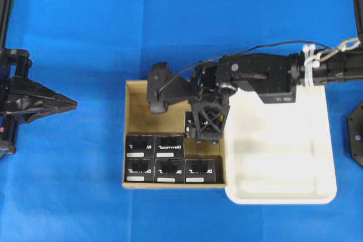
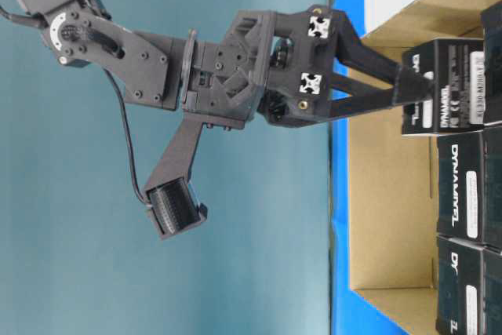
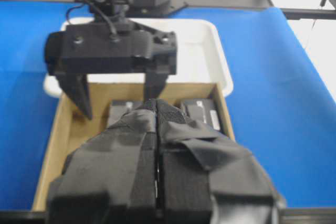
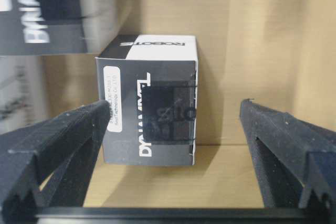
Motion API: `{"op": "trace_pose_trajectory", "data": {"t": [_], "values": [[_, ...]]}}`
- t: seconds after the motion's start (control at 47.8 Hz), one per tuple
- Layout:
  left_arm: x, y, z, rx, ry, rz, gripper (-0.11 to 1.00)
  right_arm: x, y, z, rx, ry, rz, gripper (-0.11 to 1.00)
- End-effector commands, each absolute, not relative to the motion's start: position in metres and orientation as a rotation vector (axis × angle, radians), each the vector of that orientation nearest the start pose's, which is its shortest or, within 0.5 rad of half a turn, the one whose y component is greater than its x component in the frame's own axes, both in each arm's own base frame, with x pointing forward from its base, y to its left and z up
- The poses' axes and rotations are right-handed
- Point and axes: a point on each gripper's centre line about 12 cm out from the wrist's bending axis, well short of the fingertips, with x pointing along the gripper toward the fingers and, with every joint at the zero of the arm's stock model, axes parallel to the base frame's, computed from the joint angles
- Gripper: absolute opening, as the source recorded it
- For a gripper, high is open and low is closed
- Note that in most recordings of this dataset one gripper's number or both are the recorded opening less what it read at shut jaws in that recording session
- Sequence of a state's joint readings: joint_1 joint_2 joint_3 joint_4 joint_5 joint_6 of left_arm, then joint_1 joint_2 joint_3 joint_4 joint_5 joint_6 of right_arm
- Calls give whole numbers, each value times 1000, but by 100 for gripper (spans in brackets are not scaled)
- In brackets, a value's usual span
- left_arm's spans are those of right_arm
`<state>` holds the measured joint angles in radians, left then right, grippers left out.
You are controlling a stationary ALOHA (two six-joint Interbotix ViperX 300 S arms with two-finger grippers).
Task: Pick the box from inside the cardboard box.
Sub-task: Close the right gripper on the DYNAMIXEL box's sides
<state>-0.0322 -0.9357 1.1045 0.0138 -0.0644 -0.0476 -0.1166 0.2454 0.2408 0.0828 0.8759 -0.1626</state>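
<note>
Black small rectangular box (image 4: 149,111) with white lettering sitting on floor of the large brown low-walled cardboard carton (image 1: 136,101), against its right wall, just above the five look-alike boxes. Right gripper (image 4: 173,145) lowered over it, fingers (image 4: 58,140) wide apart and straddling it, one finger just beside its face toward the look-alike boxes, other well clear; left gripper (image 3: 156,182) parked outside carton with fingers pressed together. Approach done by the look of it; closing, lifting out of carton not yet done.
</note>
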Motion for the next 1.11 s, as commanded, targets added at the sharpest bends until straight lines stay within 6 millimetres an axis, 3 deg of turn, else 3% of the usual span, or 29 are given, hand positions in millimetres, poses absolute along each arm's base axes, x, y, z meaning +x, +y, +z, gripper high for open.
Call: {"op": "trace_pose_trajectory", "data": {"t": [0.0,0.314,0.586,0.795,1.088], "values": [[209,-7,300,-33,80,-32,-6,420,-49,145,23,1358,25,99],[209,-7,301,-33,77,-32,-6,419,-55,146,20,1360,27,99],[208,-7,303,-33,70,-32,-6,423,-54,167,31,1324,29,99],[209,-7,304,-33,68,-32,-6,424,-52,205,48,1313,41,99],[209,-7,306,-33,63,-32,-6,419,-56,279,51,1261,47,99]]}}
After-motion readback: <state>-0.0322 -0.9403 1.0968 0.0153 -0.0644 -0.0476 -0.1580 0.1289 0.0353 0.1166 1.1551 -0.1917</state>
